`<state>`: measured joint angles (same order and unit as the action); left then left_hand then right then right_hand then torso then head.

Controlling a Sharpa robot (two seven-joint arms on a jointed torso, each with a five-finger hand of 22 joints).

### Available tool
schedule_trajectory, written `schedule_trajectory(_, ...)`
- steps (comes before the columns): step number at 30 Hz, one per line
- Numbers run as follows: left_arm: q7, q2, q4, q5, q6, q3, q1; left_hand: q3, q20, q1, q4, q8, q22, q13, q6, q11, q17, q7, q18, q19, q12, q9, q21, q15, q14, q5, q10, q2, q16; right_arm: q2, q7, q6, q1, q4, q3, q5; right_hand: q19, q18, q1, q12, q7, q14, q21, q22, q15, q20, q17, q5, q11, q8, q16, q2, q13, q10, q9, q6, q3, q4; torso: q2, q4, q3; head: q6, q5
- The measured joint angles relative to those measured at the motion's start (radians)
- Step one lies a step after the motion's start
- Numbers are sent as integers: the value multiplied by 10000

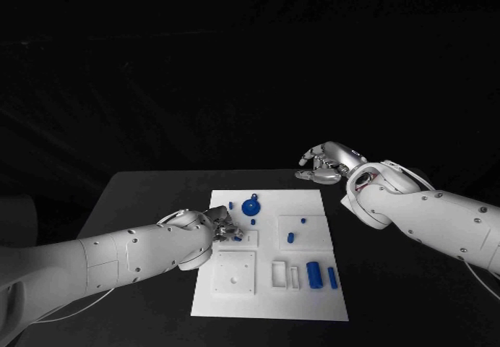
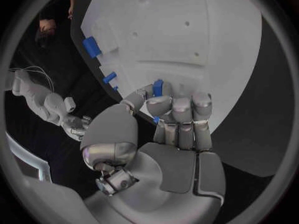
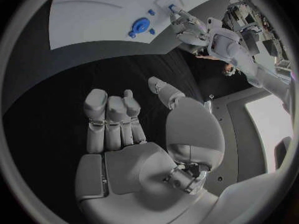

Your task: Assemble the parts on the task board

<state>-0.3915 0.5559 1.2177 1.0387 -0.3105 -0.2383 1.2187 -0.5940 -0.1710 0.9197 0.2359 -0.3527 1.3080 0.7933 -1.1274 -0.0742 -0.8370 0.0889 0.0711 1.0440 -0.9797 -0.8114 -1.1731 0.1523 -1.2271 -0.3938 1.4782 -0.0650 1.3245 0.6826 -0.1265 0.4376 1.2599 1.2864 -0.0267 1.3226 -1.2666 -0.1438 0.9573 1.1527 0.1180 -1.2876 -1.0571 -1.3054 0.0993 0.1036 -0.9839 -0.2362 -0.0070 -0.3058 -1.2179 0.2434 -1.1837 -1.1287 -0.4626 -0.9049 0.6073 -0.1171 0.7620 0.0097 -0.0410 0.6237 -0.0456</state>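
Observation:
The white task board (image 1: 273, 303) lies mid-table. My left hand (image 1: 221, 227) is over the board's left edge and pinches a small blue part (image 2: 157, 88) between thumb and fingertips; the same part (image 1: 238, 236) peeks out under the hand in the head view. On the board lie a round blue part (image 1: 251, 207), small blue pegs (image 1: 292, 236) and two blue cylinders (image 1: 313, 275). My right hand (image 1: 325, 163) hovers beyond the board's far right corner, off the board. Its fingers (image 3: 115, 122) are loosely bent, the thumb stands apart, and it holds nothing.
A raised white square block (image 1: 235, 272) and white slotted holders (image 1: 279, 273) sit on the board's near half. Black table (image 1: 136, 202) surrounds the board on all sides. The round blue part (image 3: 139, 25) and my left hand (image 3: 187, 25) appear far off in the right wrist view.

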Motion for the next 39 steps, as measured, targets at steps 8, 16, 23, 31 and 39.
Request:
schedule_trajectory(8, 1, -18, -28, -2, 39, 0, 2, -1, 0, -3, 1, -47, -1, -11, -1, -37, 10, 0, 1, -1, -68, -49, 0, 0, 0, 1, 37, -55, 38, 0, 0, -4, 0, 1, 0, -11, -15, 0, 0, 0, 0, 1, 0, 0, -1, -16, 1, 0, 0, 0, 0, 0, 0, 0, -9, 0, 0, 0, 1, -11, -5, 10, 6)
schedule_trajectory(16, 1, -55, -71, -3, 42, -7, -2, -88, -24, 24, -179, -146, -2, -114, -37, -37, 121, -34, 38, -26, -226, -51, -39, 23, -21, 1061, 37, -209, 159, -23, 2, -7, 0, 1, 0, -21, -15, 1, 0, 0, 0, 2, 0, 0, -2, -18, 2, 0, 0, 0, 37, 0, 0, 0, -8, 0, 0, 0, 4, -8, -5, 3, 44)
schedule_trajectory(23, -8, -56, -117, -5, 44, -11, -6, -52, 11, -15, -472, -222, -3, -208, -535, -89, 208, -420, 302, -60, -291, -70, -39, 269, -20, 2093, 27, -459, 231, -19, 3, -10, 0, 1, 0, -29, -15, 1, 0, 0, 0, 5, 0, 0, -6, -19, -7, -40, 0, 0, 37, 0, 10, 0, -8, 0, 0, -1, 4, 0, 0, -4, 71)
schedule_trajectory(31, -8, -74, -124, -19, 56, -11, -12, -93, 12, -207, -973, -260, -4, -317, -745, -114, 298, -535, 444, -60, -343, -35, -39, 377, -21, 2756, -14, -760, 276, -19, 3, -15, 0, 1, 0, -36, -15, 1, 0, 0, -34, 14, 0, 0, -14, -20, -7, -40, 0, 0, 37, 0, 10, 0, -18, -34, -27, 27, 2, 6, 6, -11, 86)
schedule_trajectory(39, 3, -76, -184, -49, 68, -14, -18, -120, 11, -455, -1539, -270, -5, -391, -1372, -444, 363, -1129, 613, -60, -387, -29, -39, 549, -28, 3374, -522, -1196, 315, -6, 3, -19, 0, 0, 0, -44, -15, 1, 0, 0, -34, 2, 0, 0, -2, -21, -6, -40, 0, 0, 37, 0, 19, 0, -17, -34, -27, 27, -2, 11, 12, -32, 95)
